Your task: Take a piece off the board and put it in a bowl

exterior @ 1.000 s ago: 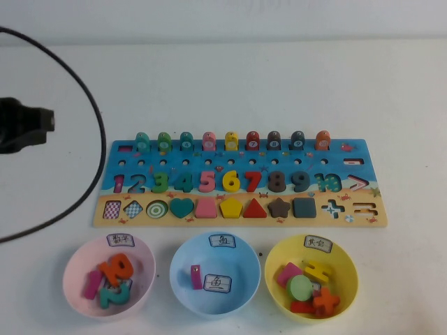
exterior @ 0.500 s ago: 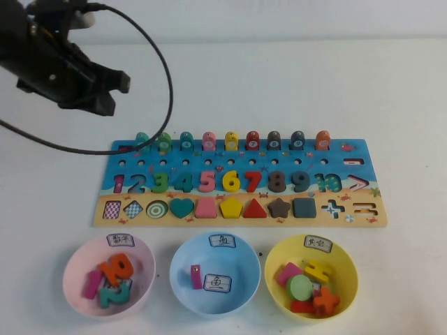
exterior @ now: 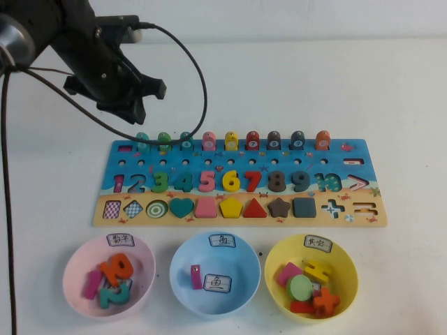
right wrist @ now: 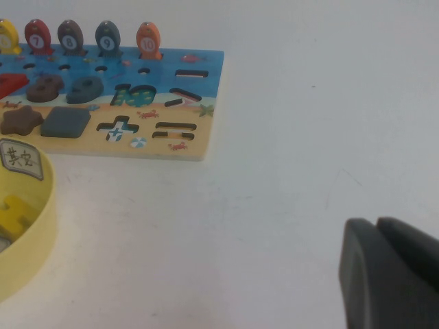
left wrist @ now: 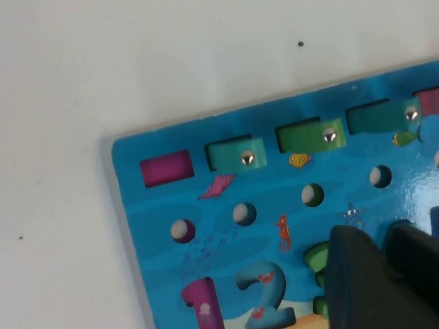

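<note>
the left gripper (exterior: 133, 105) is hovering, fingers closed and empty, toward the worktop's far left corner. the piece (exterior: 142, 142) is standing upright in the board (exterior: 356, 164), just nearer the front edge. the right gripper (right wrist: 391, 274) is sitting closed, empty, much farther off.

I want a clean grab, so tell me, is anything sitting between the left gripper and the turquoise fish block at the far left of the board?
Nothing visible. The left gripper hangs above the table just behind the board's far left corner, and only open air separates it from the turquoise block. The grass-green block stands beside it, not in front. The right gripper is parked off to the board's right.
</note>
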Controlling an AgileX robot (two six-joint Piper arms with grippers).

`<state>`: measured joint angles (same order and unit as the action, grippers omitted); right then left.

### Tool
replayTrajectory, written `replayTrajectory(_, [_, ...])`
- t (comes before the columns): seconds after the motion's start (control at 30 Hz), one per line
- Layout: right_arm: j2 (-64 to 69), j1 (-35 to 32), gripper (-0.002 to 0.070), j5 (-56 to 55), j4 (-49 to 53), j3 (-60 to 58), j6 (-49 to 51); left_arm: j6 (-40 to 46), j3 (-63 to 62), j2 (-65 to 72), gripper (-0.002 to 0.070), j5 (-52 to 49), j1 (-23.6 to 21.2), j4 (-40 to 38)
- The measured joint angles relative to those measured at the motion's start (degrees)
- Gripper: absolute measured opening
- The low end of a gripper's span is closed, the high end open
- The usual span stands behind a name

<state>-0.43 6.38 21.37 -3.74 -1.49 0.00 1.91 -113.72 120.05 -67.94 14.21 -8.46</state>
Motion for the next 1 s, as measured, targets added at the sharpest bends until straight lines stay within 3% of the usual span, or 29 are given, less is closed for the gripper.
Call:
replayTrajectory(0.17, [0.0,0.0,-0.0018,0.0,0.0,0.0,0.0,0.1,-3.2,2.7,0.0239,-1.0,0.0,0.2])
replayTrajectory(0.27, [0.0,0.0,-0.0018,0.0,0.0,0.0,0.0,0.1,-3.7,3.9,0.0305,-1.0,0.0,0.9])
replayTrajectory(1.0, [0.0,0.0,-0.0018,0.0,0.0,0.0,0.0,-2.2,-3.7,9.0,0.0328,3.9,0.0,5.2])
